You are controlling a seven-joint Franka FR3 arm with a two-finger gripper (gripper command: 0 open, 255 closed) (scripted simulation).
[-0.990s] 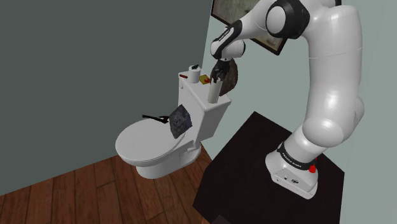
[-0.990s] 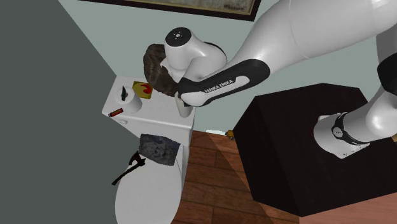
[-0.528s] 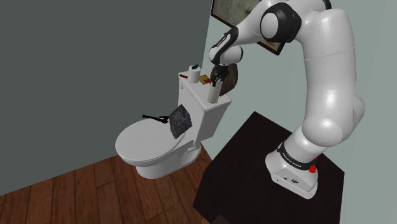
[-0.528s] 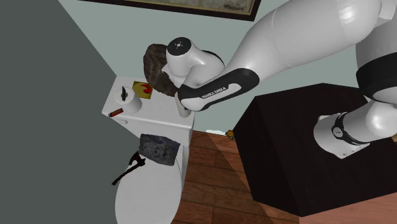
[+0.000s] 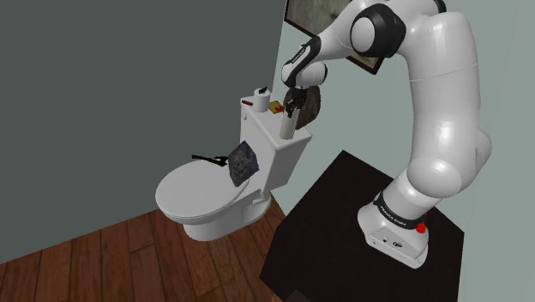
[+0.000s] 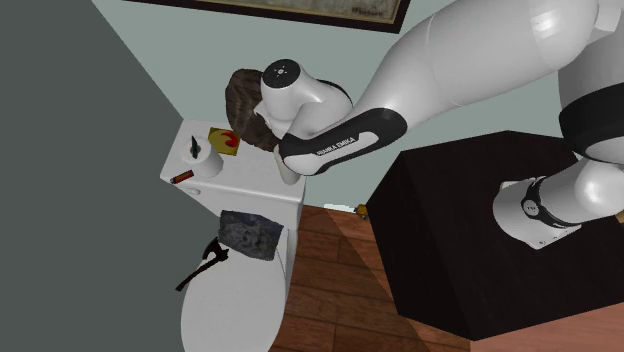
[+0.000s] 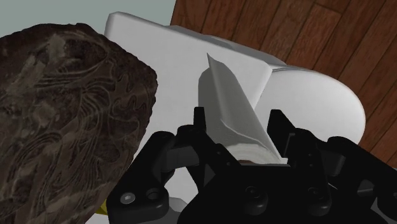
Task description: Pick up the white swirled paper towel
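The white paper towel (image 5: 285, 127) stands upright as a narrow roll on the toilet tank lid (image 5: 267, 120), at the corner nearest the stand. My black gripper (image 5: 290, 105) comes down on it from above. In the wrist view the roll (image 7: 232, 118) sits between the two fingers (image 7: 199, 122), and the gripper (image 7: 238, 125) is shut on it. In the second exterior view the roll's foot (image 6: 290, 177) peeks out under the hand.
A brown rock-like lump (image 7: 63, 121) sits right beside the gripper on the lid. Farther along are a yellow-red box (image 5: 275, 107) and a short white roll (image 5: 259, 100). A dark crumpled thing (image 5: 243, 160) hangs on the tank front; a black tool (image 5: 210, 158) lies on the seat.
The hand settled slightly lower over the roll and the fingers closed on it. The roll still stands on the lid.
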